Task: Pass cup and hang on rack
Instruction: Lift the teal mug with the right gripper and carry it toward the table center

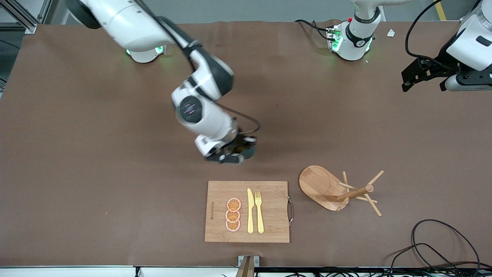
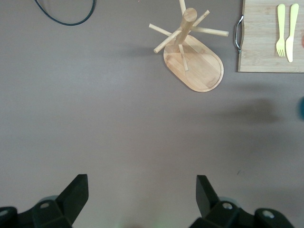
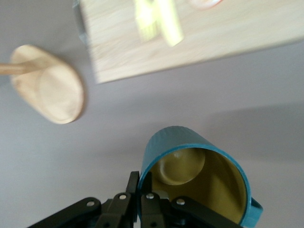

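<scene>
My right gripper [image 1: 230, 156] is shut on the rim of the dark teal cup [image 1: 248, 153], one finger inside and one outside. It holds the cup over bare table a little short of the cutting board. In the right wrist view the cup [image 3: 190, 175] shows its mustard-yellow inside, with its small handle to one side, and my right gripper [image 3: 142, 190] pinches its wall. The wooden rack [image 1: 334, 190] stands beside the board toward the left arm's end; it also shows in the left wrist view [image 2: 190, 52]. My left gripper [image 1: 409, 79] waits open and empty, high near its base [image 2: 142, 183].
A bamboo cutting board [image 1: 269, 215] with a metal handle carries a yellow knife [image 1: 250, 211], a yellow fork [image 1: 259, 211] and three orange slices [image 1: 233, 214]. Black cables [image 1: 434, 246] lie near the table's front corner at the left arm's end.
</scene>
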You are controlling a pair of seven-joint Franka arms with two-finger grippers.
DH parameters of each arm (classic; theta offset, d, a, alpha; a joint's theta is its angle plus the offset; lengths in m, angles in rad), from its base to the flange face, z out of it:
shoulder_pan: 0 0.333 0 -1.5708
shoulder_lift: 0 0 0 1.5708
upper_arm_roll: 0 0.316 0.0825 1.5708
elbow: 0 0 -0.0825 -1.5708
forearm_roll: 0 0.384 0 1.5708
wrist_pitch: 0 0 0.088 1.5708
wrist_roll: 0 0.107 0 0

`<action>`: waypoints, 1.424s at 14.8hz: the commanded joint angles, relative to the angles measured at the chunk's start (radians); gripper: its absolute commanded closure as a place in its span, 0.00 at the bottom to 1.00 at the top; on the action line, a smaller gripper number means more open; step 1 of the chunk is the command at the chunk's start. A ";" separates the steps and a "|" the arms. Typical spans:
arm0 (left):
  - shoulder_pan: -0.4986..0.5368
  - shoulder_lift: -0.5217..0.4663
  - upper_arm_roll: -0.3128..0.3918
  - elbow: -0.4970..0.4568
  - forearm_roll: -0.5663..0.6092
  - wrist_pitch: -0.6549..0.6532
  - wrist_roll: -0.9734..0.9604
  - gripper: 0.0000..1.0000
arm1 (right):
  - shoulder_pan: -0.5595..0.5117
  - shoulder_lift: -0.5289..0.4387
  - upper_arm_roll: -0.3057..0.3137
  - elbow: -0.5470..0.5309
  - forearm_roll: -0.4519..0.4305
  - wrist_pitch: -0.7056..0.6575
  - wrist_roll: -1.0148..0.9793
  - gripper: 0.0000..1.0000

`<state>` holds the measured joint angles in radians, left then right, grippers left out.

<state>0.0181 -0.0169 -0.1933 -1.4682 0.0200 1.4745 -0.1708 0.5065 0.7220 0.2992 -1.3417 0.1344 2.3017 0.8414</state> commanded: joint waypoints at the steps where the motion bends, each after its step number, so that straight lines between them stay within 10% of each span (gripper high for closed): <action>1: 0.008 0.003 -0.008 0.008 0.014 -0.003 0.002 0.00 | 0.238 0.107 -0.159 0.128 -0.016 0.064 0.198 1.00; 9: 0.008 0.002 -0.008 0.008 0.012 -0.005 0.002 0.00 | 0.513 0.246 -0.379 0.280 -0.044 0.067 0.421 0.83; 11: 0.003 0.002 -0.008 0.008 0.012 -0.005 0.002 0.00 | 0.514 0.244 -0.381 0.280 -0.044 0.067 0.420 0.65; 13: 0.000 0.002 -0.009 0.008 0.002 -0.005 0.001 0.00 | 0.492 0.212 -0.381 0.280 -0.041 0.056 0.416 0.11; 14: -0.003 0.003 -0.009 0.008 0.000 -0.005 0.001 0.00 | 0.480 0.188 -0.381 0.280 -0.041 0.041 0.415 0.00; 21: -0.023 0.041 -0.098 0.008 0.005 0.012 -0.182 0.00 | 0.321 0.042 -0.554 0.280 -0.033 -0.287 0.095 0.00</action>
<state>-0.0038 0.0134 -0.2657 -1.4697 0.0191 1.4778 -0.3096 0.9077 0.8216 -0.2409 -1.0290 0.0967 2.1087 1.0884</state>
